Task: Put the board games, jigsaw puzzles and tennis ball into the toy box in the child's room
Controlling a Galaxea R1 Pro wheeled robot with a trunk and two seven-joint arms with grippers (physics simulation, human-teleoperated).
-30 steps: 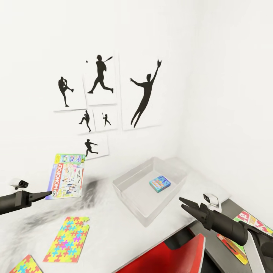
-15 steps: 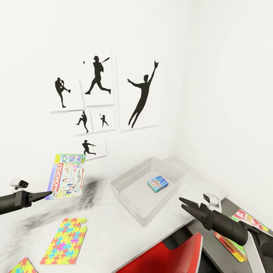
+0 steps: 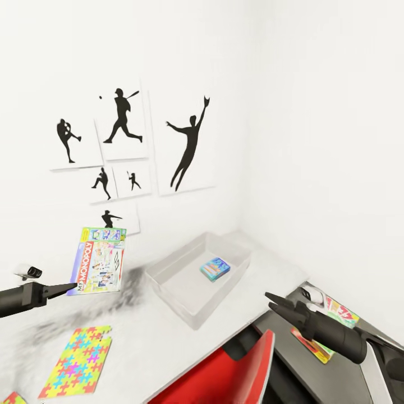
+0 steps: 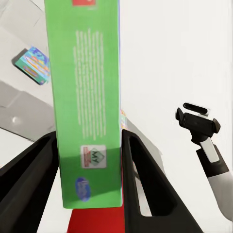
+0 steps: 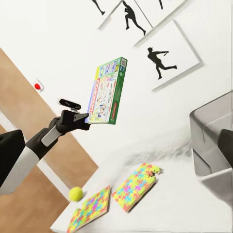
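**Monopoly box held up in the left claw, toy box holds one game**

Head view: the left gripper [image 3: 72, 288] at 9 o'clock pinches the lower edge of a Monopoly board game [image 3: 99, 260], which stands upright in the air above the table [image 3: 168, 342]. From the left wrist view the two dark fingers [image 4: 141, 189] press on either face of the box's green side [image 4: 87, 107].

At the centre the toy box [image 3: 168, 266] sits on the table near the wall corner. A small blue game box [image 3: 215, 269] lies flat inside it.

At 7 o'clock one jigsaw puzzle [image 3: 77, 362] lies flat on the table; a corner of a second puzzle [image 3: 11, 399] shows at the bottom edge. The right wrist view shows both sheets side by side, with the tennis ball [image 5: 75, 194] just beyond them near the table's end.

At 4 o'clock the right gripper [image 3: 274, 303] hangs with its fingers spread and nothing between them. Behind it another colourful game box [image 3: 336, 310] lies on the lower dark section. A red chair [image 3: 224, 373] sits at 6 o'clock. Black silhouette pictures [image 3: 188, 146] hang on the wall.
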